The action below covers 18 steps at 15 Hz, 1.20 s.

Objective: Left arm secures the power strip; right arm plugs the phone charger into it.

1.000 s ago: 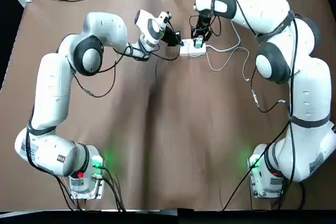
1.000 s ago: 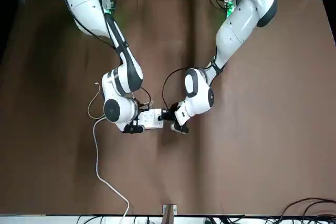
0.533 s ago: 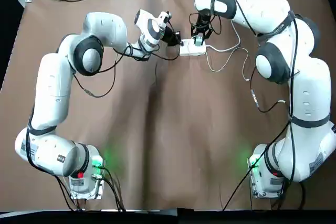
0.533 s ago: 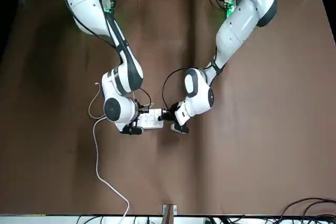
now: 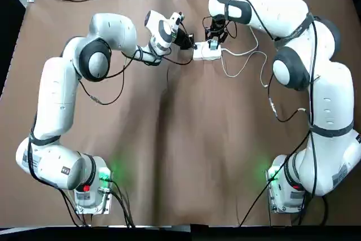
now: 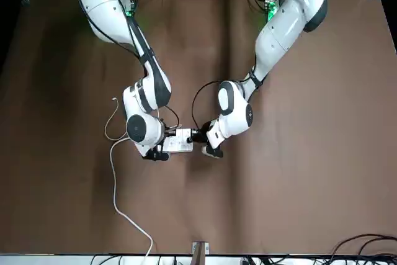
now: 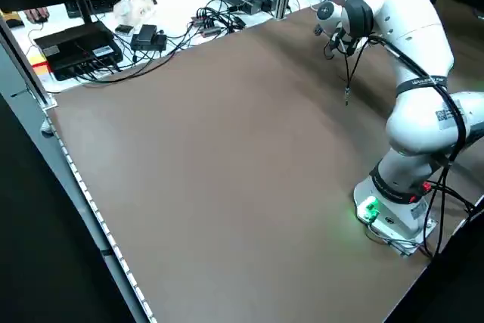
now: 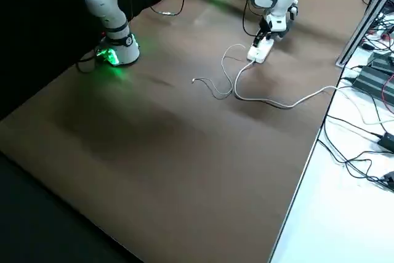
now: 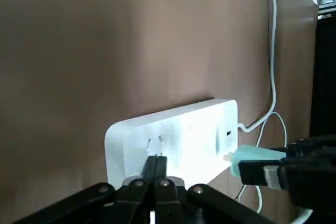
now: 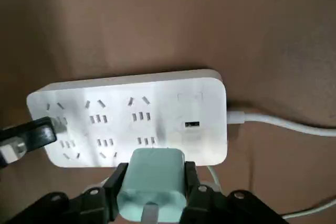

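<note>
Left claw (image 9: 156, 162) is clenched at the strip's (image 10: 173, 98) end away from the cord (image 10: 283, 123); keep it braced there. Right claw (image 10: 155, 167) grips the charger (image 10: 152, 182) beside the strip's corded half. Square prongs to slots, then push straight.

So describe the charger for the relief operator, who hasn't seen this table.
Find the long white power strip on the brown tabletop, out between the two arms. At one long edge of it, the right end effector grips the charger: a small rounded block, pale teal-green, unlike the white strip and the white cord beside it.
</note>
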Available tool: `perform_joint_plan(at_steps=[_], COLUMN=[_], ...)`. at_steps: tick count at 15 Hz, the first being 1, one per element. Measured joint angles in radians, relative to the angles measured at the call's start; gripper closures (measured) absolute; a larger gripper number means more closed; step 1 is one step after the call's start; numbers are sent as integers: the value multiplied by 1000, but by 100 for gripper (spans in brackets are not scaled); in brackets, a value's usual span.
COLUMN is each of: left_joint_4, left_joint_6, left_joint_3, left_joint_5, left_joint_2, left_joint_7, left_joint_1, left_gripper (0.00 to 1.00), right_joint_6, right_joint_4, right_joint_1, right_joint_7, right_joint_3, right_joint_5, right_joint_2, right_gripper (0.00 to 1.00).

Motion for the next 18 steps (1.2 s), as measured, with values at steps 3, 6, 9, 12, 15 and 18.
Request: perform_joint_plan(at_steps=[3, 6, 9, 12, 15, 18], left_joint_4=[0, 0, 0, 0, 0, 0], left_joint_6=[0, 0, 0, 0, 0, 0], left_joint_3=[0, 0, 0, 0, 0, 0], left_joint_5=[0, 0, 0, 0, 0, 0], left_joint_2=[0, 0, 0, 0, 0, 0], left_joint_7=[0, 0, 0, 0, 0, 0], left_joint_1=[0, 0, 0, 0, 0, 0], left_gripper=[99, 99, 99, 99, 99, 99], right_joint_6=[8, 16, 27, 42, 43, 44], right_joint_4=[0, 0, 0, 0, 0, 0], right_joint_1=[1, 4, 9, 12, 14, 17], right_joint_7=[0, 0, 0, 4, 6, 11], right_joint_3=[0, 1, 1, 1, 1, 2], right_joint_5=[-3, -4, -4, -4, -4, -4], right_joint_2=[3, 3, 5, 9, 12, 13], right_gripper=[52, 52, 52, 52, 52, 52])
